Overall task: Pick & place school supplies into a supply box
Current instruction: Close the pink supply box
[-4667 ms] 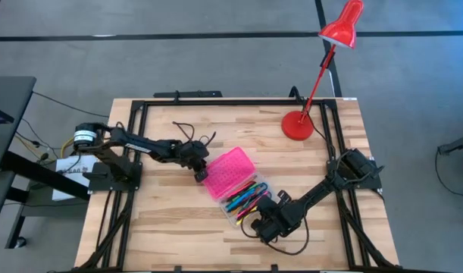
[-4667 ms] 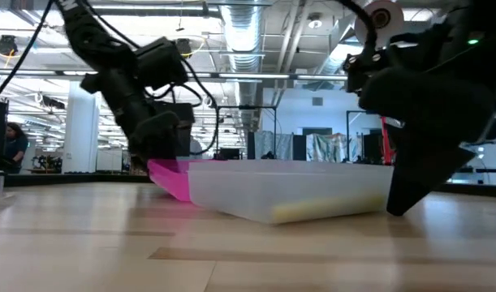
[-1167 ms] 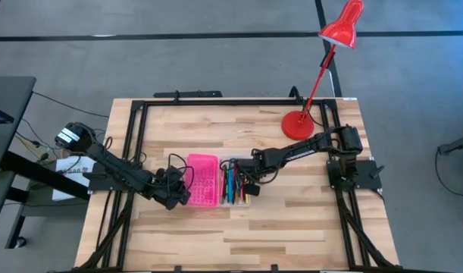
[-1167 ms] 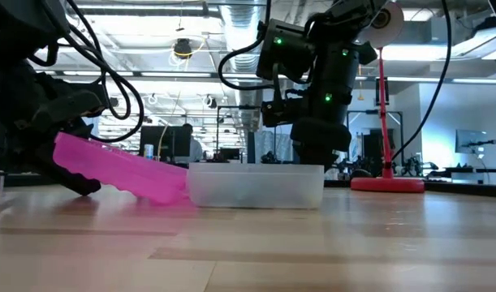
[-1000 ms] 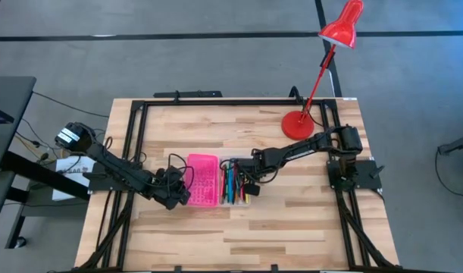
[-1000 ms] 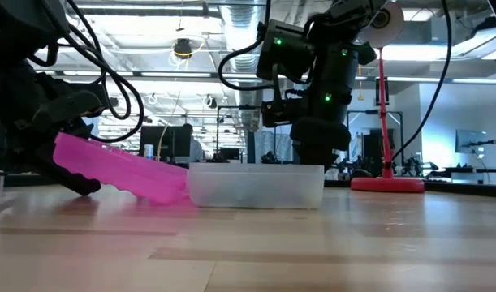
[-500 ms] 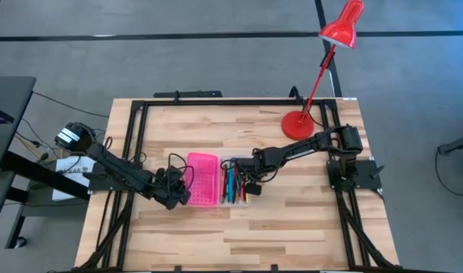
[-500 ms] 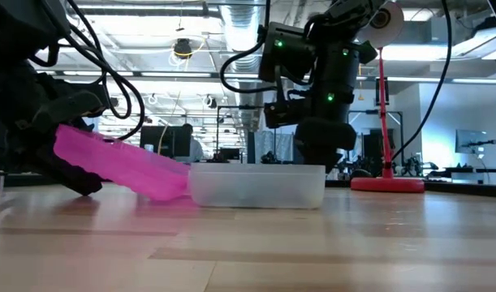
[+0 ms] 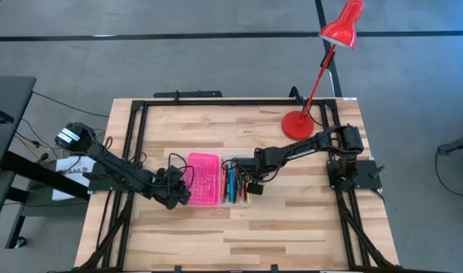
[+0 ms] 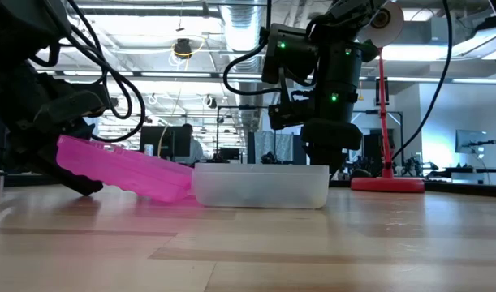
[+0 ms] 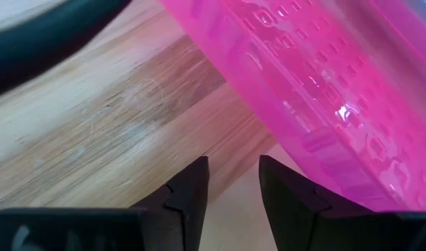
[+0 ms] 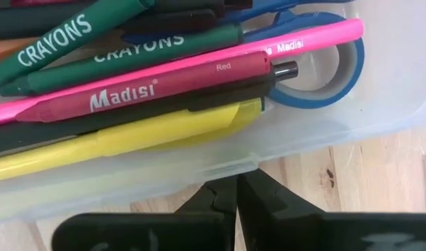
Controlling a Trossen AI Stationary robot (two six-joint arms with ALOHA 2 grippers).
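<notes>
The supply box lies open in mid-table, its clear base (image 9: 236,183) to the right of its pink lid (image 9: 203,180). In the base lie the school supplies: a pink pen (image 12: 164,87), a yellow marker (image 12: 129,136), green crayons (image 12: 150,45) and a blue scissors handle (image 12: 324,77). The lid (image 10: 122,170) slants up from the hinge to its free edge. My left gripper (image 9: 178,195) stands open under that edge, nothing between its fingers (image 11: 187,192). My right gripper (image 9: 250,184) is shut at the base's right long wall. My left gripper has the lid's underside near the free edge (image 11: 338,188) lying over the outer side of one finger (image 11: 289,195). The fingers slant down from the table's left. The lid stays tilted, its hinge side low at the base. My right gripper sets its shut fingertips (image 12: 235,192) against the outside of the base's long wall (image 12: 268,164), beside a small tab on the rim. The fingers come from above, pointing down. The base stands flat on the table.
A red desk lamp stands at the far right, its foot (image 9: 298,125) on the table and its head (image 9: 343,24) beyond the far edge. Black frame rails (image 9: 132,144) run along the table's sides. Bare wood lies toward the near edge (image 9: 239,243).
My right gripper has shifted toward the table's middle, and the clear base has slid that way with it by a small amount. The lid stays propped on my left gripper, which has moved toward the table's left and near side.
</notes>
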